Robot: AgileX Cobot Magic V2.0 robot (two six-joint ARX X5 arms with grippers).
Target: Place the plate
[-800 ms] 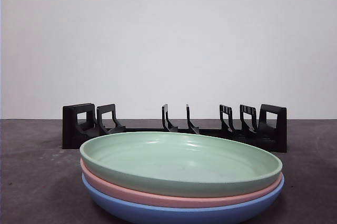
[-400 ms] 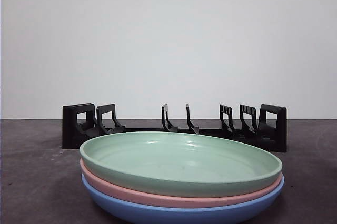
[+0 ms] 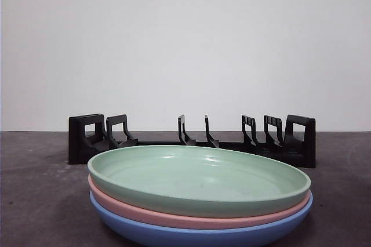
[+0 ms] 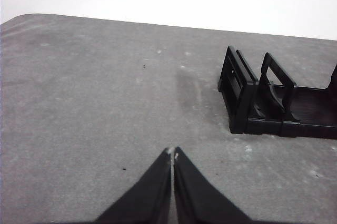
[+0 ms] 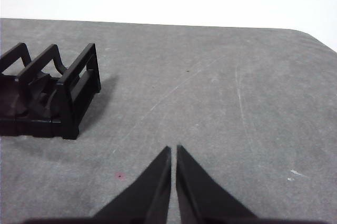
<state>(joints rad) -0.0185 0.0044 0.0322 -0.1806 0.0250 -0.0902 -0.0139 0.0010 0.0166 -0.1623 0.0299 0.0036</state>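
Three plates lie stacked close to the front camera: a green plate (image 3: 200, 176) on top, a pink plate (image 3: 174, 218) under it and a blue plate (image 3: 191, 236) at the bottom. Behind them stands a black slotted plate rack (image 3: 191, 141), empty, whose ends also show as rack (image 4: 263, 98) and rack (image 5: 50, 90). My left gripper (image 4: 172, 153) is shut over bare table beside one end of the rack. At the other end my right gripper (image 5: 174, 149) is also shut, holding nothing. Neither gripper appears in the front view.
A grey textured table (image 3: 35, 200) carries everything, and a white wall (image 3: 203, 50) with two power sockets rises behind it. Bare table surface lies around both grippers.
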